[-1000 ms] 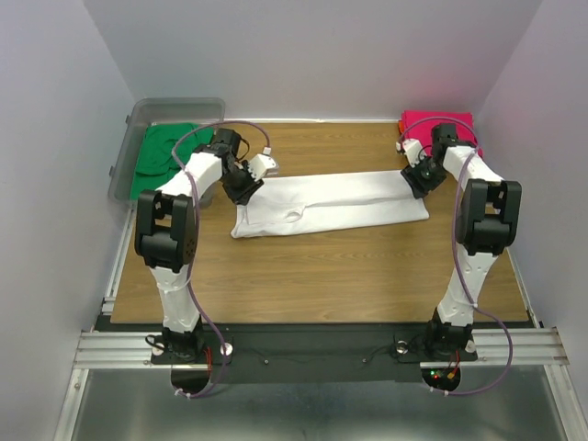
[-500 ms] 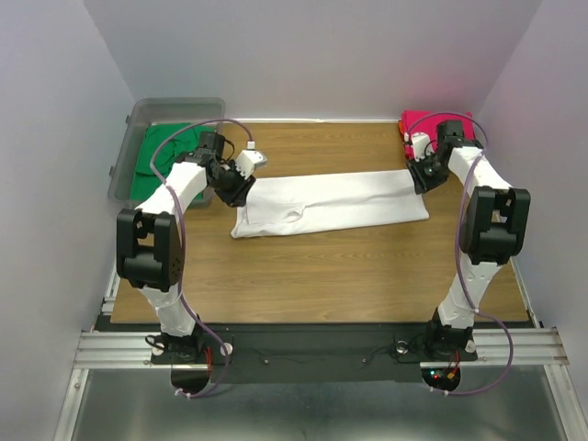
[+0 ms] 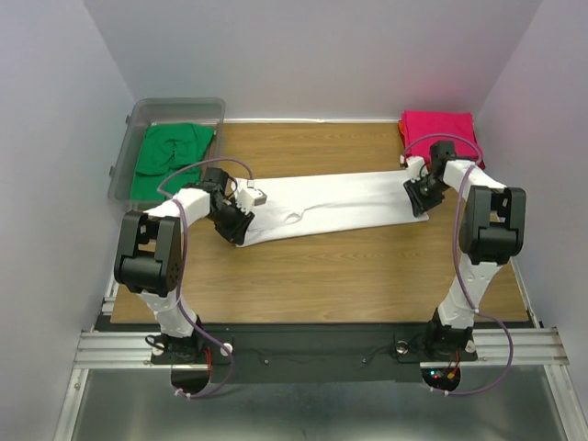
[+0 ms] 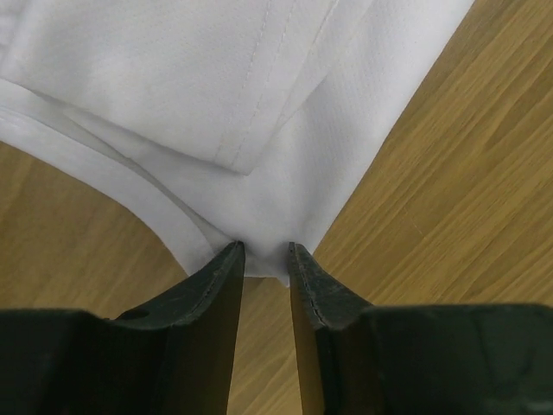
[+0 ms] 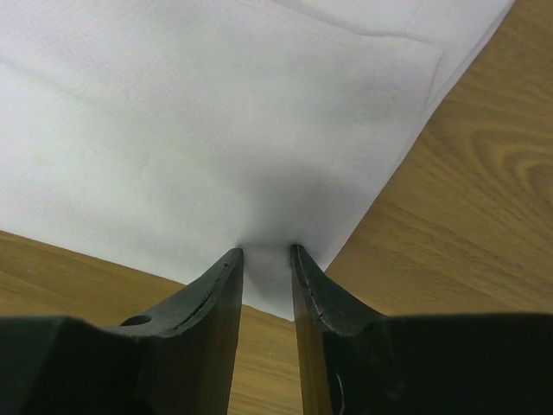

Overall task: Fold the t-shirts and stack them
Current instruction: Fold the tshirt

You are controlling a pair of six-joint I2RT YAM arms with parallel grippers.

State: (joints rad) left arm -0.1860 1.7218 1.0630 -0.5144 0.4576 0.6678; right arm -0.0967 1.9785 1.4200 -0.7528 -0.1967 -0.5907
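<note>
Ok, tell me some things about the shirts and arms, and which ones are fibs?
The green t-shirt lies inside the clear grey bin. True.
The white t-shirt is scrunched in a ball. False: it lies flat as a long strip.
The magenta t-shirt sits at the table's far right corner. True.
The left gripper is reaching into the bin. False: its fingertips are at a corner of the white t-shirt, like the right gripper's.

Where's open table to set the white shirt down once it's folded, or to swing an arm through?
Widest bare wood: the near strip between the white shirt and the arm bases. A smaller far patch lies between the bin and the pink shirt. Crowded at the shirt's two ends, where the left gripper and right gripper sit.
</note>
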